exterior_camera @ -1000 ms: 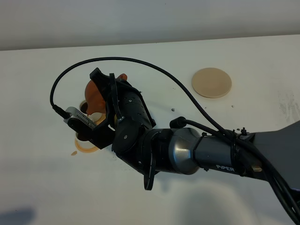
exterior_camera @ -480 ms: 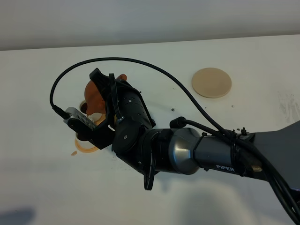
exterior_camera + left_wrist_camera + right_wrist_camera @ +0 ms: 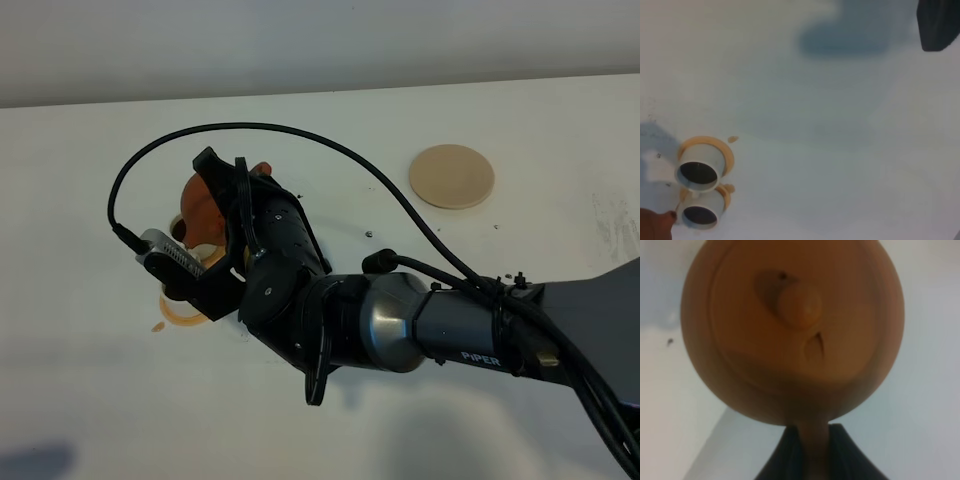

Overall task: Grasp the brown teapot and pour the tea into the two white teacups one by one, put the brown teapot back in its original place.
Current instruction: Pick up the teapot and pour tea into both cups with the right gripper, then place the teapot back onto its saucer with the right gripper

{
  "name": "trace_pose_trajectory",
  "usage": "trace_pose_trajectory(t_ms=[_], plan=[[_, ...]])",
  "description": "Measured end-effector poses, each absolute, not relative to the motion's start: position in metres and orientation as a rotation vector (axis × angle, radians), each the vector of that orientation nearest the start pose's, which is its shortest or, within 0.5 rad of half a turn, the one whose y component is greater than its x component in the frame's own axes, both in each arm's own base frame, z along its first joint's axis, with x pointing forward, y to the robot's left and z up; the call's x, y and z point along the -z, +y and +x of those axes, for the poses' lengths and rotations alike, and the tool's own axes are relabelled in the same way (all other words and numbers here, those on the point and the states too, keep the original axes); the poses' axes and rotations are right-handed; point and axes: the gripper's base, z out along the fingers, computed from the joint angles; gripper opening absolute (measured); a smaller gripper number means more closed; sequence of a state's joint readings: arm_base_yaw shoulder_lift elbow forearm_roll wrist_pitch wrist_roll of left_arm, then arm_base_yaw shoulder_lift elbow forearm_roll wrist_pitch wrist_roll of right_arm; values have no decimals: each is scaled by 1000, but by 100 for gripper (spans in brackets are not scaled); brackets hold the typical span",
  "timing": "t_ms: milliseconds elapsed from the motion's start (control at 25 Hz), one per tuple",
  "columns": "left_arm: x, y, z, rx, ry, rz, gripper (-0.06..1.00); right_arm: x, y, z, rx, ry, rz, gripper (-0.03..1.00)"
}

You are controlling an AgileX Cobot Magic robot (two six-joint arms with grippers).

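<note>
The right end effector (image 3: 812, 452) is pressed together on the loop handle of the brown teapot (image 3: 792, 330), which fills the right wrist view lid-on, its knob near the middle of the frame and its handle running down between the dark fingers at the bottom edge. In the high view the teapot (image 3: 205, 205) sits left of centre, held aloft and tipped over the two white teacups (image 3: 699, 172), which the arm mostly hides there. The left wrist view shows both cups in its lower left corner, standing on orange saucers (image 3: 726, 150), touching or nearly touching each other, each dark inside as if holding liquid, with the teapot's spout (image 3: 655, 225) entering at the bottom left corner right beside the nearer cup. Judging from this, the grasp is done and the pouring is under way or close to finished; whether both cups are properly filled cannot be settled. What remains is to level the teapot and carry it to the original place (image 3: 451, 176), the pale round coaster lying bare in the upper right of the high view, well apart from the cups. The left end effector is partly open; whether it is moving cannot be told.
</note>
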State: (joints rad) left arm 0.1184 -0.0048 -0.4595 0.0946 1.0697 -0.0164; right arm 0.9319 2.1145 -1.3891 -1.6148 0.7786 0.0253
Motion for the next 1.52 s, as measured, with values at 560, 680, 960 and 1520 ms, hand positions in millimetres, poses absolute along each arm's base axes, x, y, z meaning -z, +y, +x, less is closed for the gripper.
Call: trace_pose_trajectory(t_ms=[560,680,960,1520], plan=[[-266,7,-3,-176,2085,-144,27,-164,323,312,807,1562,-1739,9],[-266,7,-3,-176,2085,-144,27,-174,319,322,744,1720,-1602,9],[-266,7,-3,-176,2085,-144,27,-185,300,341,510,2153,-1292,9],[-266,7,-3,-176,2085,-144,27,-176,309,328,120,2400,-1216,9]])
